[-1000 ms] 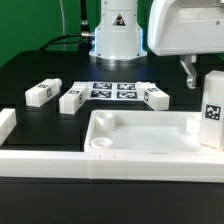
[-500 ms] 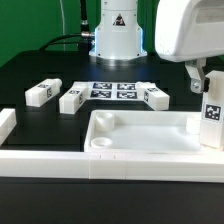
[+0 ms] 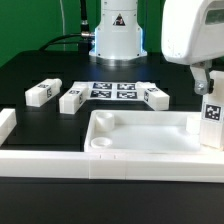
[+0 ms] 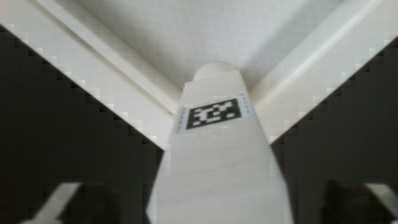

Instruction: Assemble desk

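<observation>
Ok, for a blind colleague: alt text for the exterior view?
The open gripper hangs at the top of an upright leg at the tabletop's end on the exterior view's right. Three more legs lie behind, flanking the marker board.

Tabletop [image 3: 140,130] flat — corner leg [image 3: 212,113] upright, three legs [image 3: 41,92] [image 3: 72,98] [image 3: 155,96] lying.

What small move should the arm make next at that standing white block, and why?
Probably close on it: the gripper sits at the top of the upright square white plastic leg, and the wrist view shows it centred between spread jaws.

White legs [image 3: 43,93], black-and-white tags [image 3: 213,112]
</observation>
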{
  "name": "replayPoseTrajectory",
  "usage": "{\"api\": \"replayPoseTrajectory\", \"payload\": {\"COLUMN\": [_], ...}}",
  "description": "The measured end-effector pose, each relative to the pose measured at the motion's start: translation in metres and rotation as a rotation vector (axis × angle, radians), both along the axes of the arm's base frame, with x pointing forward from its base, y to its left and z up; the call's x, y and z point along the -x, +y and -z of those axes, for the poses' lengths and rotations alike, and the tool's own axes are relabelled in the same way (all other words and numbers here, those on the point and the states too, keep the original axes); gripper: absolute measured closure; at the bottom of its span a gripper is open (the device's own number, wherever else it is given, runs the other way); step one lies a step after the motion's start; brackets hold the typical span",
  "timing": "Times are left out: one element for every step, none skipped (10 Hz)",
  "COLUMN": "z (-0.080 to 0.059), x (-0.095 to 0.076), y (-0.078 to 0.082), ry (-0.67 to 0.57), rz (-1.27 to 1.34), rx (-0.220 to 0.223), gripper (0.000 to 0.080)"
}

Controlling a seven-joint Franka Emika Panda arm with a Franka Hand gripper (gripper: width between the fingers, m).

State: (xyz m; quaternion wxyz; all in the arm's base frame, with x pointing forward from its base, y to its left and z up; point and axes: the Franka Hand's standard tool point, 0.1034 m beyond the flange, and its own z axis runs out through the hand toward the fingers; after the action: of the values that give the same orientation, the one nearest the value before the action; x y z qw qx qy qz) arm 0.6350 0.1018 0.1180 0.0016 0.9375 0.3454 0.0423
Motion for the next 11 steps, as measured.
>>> {"api": "replayPoseTrajectory", "payload": {"z": [0.0000,0.0001,0.0002,0.0002,0.0003,0.0006,0.0009,0.0012,0.0013,0.0016,0.0021], "x": [0.0000,0.0001,0.0001,0.0001,0.0001,0.0004,0.0007,0.0011,0.0012,0.0012,0.0012], "y": [-0.0001,-0.0001,-0.0002,-0.0002,-0.0002,0.0001,-0.0004,0.0004,0.0007,-0.0002,0.0003], "ry": [0.000,0.000,0.001,0.001,0.001,0.005,0.009,0.015,0.020,0.026,0.027], "rz": [0.000,0.000,0.013,0.027,0.027,0.108,0.215,0.321,0.435,0.548,0.673], "rx": [0.000,0.000,-0.001,-0.002,-0.002,-0.013,-0.030,-0.044,-0.057,-0.072,-0.083], "gripper": [0.0423,0.0511,0.0511,0.0511,0.0511,0.0511,0.0511,0.0511,0.0511,0.0511,0.0511]}}
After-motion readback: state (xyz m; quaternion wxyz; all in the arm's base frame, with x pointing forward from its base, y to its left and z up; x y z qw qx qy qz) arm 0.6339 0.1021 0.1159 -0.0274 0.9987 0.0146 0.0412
